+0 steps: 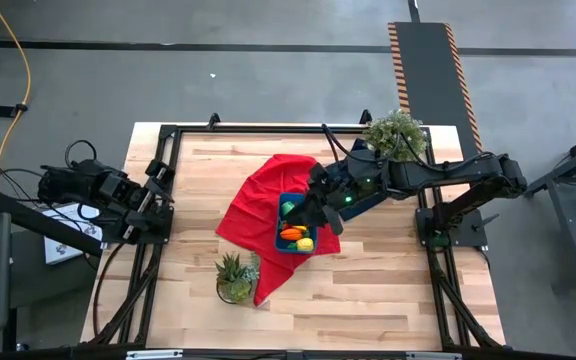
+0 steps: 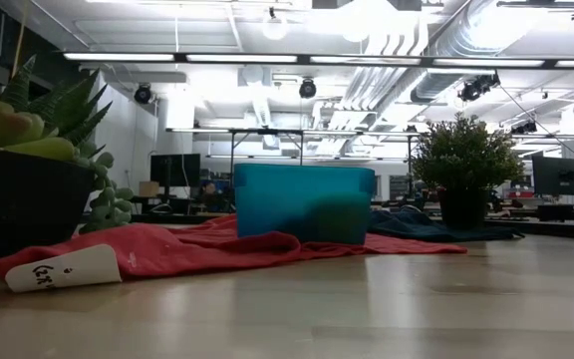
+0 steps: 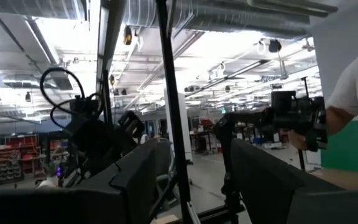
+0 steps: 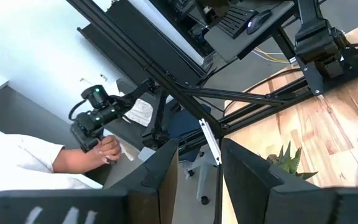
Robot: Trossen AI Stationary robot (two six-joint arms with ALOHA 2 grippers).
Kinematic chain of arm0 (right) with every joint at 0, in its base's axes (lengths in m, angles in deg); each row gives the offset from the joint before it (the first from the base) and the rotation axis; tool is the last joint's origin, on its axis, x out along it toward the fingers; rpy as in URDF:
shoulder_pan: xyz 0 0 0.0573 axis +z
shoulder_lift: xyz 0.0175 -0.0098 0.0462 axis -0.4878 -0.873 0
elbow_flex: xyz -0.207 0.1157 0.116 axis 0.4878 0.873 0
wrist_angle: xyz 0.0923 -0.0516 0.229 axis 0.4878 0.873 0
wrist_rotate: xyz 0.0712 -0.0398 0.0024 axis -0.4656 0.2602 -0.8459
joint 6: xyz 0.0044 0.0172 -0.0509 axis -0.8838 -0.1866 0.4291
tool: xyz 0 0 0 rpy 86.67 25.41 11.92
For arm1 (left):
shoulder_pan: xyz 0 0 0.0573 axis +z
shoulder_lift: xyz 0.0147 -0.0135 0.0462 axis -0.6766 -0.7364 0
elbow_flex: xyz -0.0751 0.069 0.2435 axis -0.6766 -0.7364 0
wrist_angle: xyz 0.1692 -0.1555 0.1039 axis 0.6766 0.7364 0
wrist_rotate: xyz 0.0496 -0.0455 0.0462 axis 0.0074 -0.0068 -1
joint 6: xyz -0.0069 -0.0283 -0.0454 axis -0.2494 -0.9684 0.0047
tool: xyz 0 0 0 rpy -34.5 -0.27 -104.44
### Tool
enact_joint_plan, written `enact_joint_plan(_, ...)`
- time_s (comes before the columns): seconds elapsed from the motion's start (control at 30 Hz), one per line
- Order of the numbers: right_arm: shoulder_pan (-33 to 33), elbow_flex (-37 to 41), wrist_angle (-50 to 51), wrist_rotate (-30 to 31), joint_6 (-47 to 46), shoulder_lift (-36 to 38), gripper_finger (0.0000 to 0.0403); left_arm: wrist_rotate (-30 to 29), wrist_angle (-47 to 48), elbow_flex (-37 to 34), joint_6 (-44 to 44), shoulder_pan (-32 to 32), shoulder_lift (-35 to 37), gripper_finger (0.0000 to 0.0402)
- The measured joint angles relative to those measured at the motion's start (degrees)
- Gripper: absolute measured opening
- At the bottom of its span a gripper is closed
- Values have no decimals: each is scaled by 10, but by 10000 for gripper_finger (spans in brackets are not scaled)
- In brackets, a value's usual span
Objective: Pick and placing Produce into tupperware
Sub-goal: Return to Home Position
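The teal-blue tupperware [image 1: 280,238] stands on a red cloth [image 1: 253,205] near the table's middle; the low view shows its side wall [image 2: 302,199]. Inside lie a green piece of produce [image 1: 288,207], an orange one [image 1: 291,233] and a yellow one [image 1: 306,244]. My right gripper [image 1: 311,208] hovers above the tub's right side, pointing about level toward the table's left; its fingers are open and empty in its wrist view [image 4: 199,146]. My left gripper [image 1: 160,192] is drawn back at the table's left edge, open and empty [image 3: 192,146].
A potted succulent [image 1: 235,277] stands on the red cloth's near corner, close to the tub. A leafy potted plant [image 1: 396,135] stands at the far right, with a dark cloth [image 2: 436,227] in front of it. A person's hand [image 4: 107,149] shows beyond the table.
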Motion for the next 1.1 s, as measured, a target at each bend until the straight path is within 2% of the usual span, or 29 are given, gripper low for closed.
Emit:
enact_joint_plan(0.4, 0, 0, 1, 0, 4, 0, 114, -34, -25, -113, -33, 0, 98, 193)
enact_joint_plan(0.53, 0, 0, 1, 0, 4, 0, 114, -57, -61, -154, -46, 0, 109, 193)
enact_joint_plan(0.73, 0, 0, 1, 0, -11, 0, 114, -60, -92, -188, -62, 0, 115, 193)
enact_joint_plan(0.93, 0, 0, 1, 0, -17, 0, 114, -103, -145, -218, -49, 6, 115, 193)
enact_joint_plan(1.1, 0, 0, 1, 0, -17, 0, 114, -64, -198, -247, -91, 59, 115, 193)
